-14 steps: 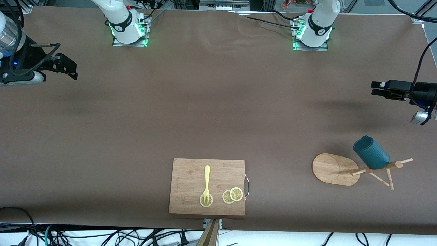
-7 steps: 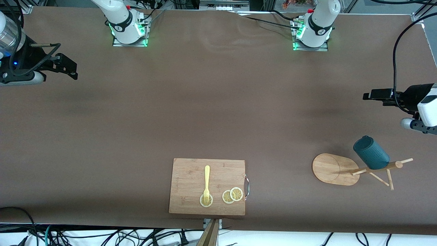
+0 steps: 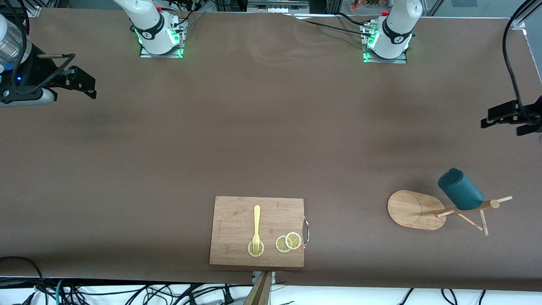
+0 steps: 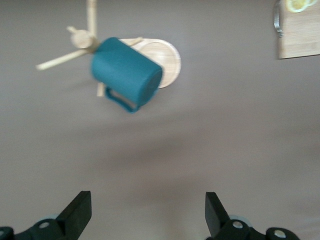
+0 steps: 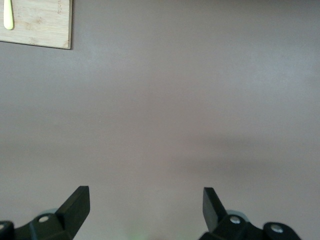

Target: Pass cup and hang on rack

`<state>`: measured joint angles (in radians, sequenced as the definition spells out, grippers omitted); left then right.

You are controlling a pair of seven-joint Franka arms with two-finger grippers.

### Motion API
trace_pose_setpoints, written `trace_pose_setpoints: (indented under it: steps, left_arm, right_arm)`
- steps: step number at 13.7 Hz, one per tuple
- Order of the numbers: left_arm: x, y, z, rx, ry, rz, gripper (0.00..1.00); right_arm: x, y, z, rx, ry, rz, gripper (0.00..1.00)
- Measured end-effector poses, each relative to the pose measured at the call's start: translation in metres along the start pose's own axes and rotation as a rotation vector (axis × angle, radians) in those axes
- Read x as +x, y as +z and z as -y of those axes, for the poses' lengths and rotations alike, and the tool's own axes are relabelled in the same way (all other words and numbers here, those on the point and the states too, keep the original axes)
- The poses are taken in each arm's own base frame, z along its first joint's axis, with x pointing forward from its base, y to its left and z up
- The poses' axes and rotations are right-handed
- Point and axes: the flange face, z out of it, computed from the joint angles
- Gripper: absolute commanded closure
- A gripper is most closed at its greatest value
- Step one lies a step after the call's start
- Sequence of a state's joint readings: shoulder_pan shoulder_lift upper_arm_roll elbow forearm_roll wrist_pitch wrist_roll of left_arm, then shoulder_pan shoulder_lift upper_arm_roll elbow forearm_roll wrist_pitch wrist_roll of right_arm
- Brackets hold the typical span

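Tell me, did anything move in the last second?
Only the left gripper: open and empty, it drew back toward the left arm's end of the table, away from the cup. The cup stayed hanging on the rack; the right gripper waits open, unmoved.

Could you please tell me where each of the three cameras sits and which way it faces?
Front view: high across the table, facing both bases; shows left gripper, right gripper, cup on rack.
Left wrist view: looks down past its open fingers at cup, rack and table.
Right wrist view: open fingers over bare table, cutting board corner.
All three views show the cutting board.
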<state>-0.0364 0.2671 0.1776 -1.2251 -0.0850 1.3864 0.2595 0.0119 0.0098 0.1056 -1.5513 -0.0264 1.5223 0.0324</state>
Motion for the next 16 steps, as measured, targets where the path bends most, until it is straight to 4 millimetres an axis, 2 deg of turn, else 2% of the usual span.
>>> trace_pose_setpoints:
  steps: [1, 5, 10, 12, 16]
  left_arm:
    - [-0.002, -0.005, -0.005, 0.024, -0.001, -0.001, 0.00]
    - [-0.006, -0.001, -0.039, 0.020, -0.113, 0.058, 0.00]
    - [-0.025, -0.007, -0.069, 0.012, -0.150, 0.054, 0.00]
    - [-0.029, -0.003, -0.071, 0.009, -0.150, 0.060, 0.00]
    - [-0.024, 0.008, -0.067, 0.008, -0.155, 0.074, 0.00]
  right_arm:
    - [0.000, 0.000, 0.000, 0.000, 0.000, 0.000, 0.00]
    - [0.000, 0.000, 0.000, 0.000, 0.000, 0.000, 0.00]
    - [0.000, 0.000, 0.000, 0.000, 0.000, 0.000, 0.00]
    - [0.000, 0.000, 0.000, 0.000, 0.000, 0.000, 0.00]
    - [0.000, 0.000, 0.000, 0.000, 0.000, 0.000, 0.00]
